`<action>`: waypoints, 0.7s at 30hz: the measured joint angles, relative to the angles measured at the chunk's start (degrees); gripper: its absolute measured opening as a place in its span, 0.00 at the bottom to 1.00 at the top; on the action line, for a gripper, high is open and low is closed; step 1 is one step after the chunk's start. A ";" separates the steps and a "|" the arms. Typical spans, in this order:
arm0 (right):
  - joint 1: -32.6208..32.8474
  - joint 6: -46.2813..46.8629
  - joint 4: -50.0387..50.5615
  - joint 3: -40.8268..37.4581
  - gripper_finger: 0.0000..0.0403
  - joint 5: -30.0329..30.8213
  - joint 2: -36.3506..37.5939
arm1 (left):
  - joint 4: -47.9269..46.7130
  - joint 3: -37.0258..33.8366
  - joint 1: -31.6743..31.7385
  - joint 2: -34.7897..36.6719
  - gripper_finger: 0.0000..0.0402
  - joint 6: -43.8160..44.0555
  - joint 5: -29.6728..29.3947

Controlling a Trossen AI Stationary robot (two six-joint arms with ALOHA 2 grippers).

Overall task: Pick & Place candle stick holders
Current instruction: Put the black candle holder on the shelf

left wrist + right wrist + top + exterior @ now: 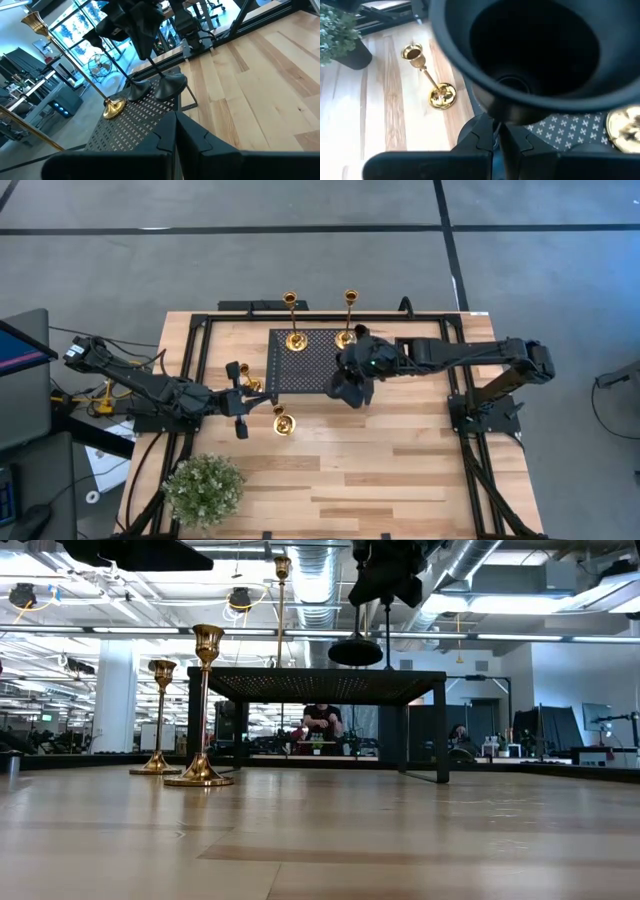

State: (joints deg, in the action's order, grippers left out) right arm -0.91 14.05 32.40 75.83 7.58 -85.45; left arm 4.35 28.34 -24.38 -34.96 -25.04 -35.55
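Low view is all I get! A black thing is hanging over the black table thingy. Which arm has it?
Observer: The right gripper has it. It is shut on the black holder, above the stand.
Operator: Where's the other arm?
Observer: The left gripper is shut and empty. It is left of the stand, beside the short gold holders.
Operator: Is there anything I can't see?
Observer: Yes, a potted plant sits near the table's corner on the left arm's side.
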 joint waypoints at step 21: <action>8.44 14.40 0.90 0.00 0.00 23.00 0.02 | 0.01 0.00 -0.01 0.00 0.02 0.01 -0.01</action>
State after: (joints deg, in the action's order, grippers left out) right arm 7.53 28.45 33.30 75.83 30.58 -85.43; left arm 4.36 28.34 -24.38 -34.96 -25.04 -35.56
